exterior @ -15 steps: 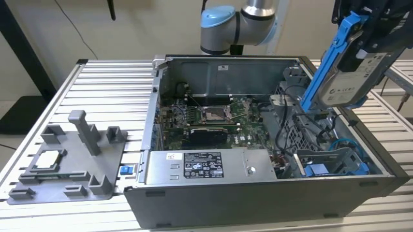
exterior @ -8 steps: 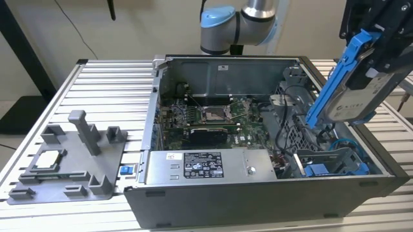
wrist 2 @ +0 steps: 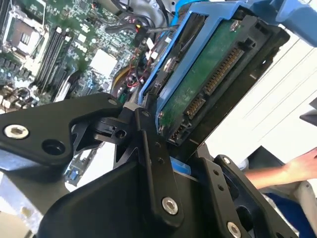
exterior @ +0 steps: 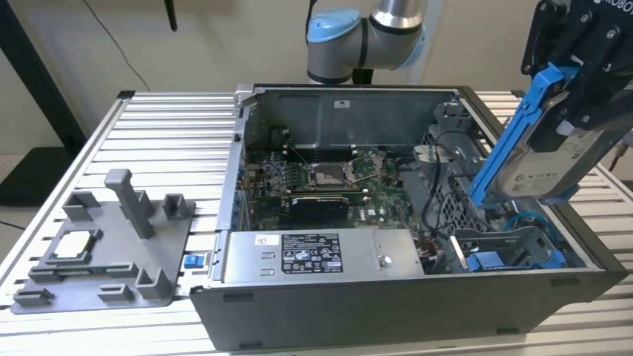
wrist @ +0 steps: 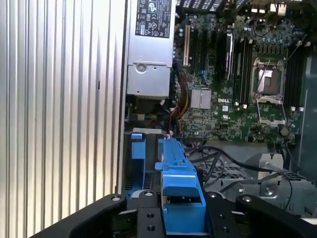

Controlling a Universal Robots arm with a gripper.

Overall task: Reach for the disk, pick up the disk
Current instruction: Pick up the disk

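Observation:
The disk (exterior: 542, 152), a silver-grey drive in a bright blue frame, hangs tilted above the right side of the open computer case (exterior: 396, 311). My gripper (exterior: 579, 104) is shut on its upper end, in the exterior view's upper right. The second wrist view shows the disk's green circuit-board side (wrist 2: 208, 74), with a black finger (wrist 2: 148, 139) pressed against the blue frame. In the first wrist view the blue frame (wrist: 178, 183) sits between the black fingers (wrist: 148, 218), above the case's drive bay.
Inside the case are the motherboard (exterior: 327, 178), a power supply (exterior: 316, 256) and an empty blue bracket (exterior: 514, 256) in the bay below the disk. A grey fixture (exterior: 99, 259) holding a small chip stands on the slatted table (exterior: 178, 141). A person's hand (wrist 2: 297, 166) is nearby.

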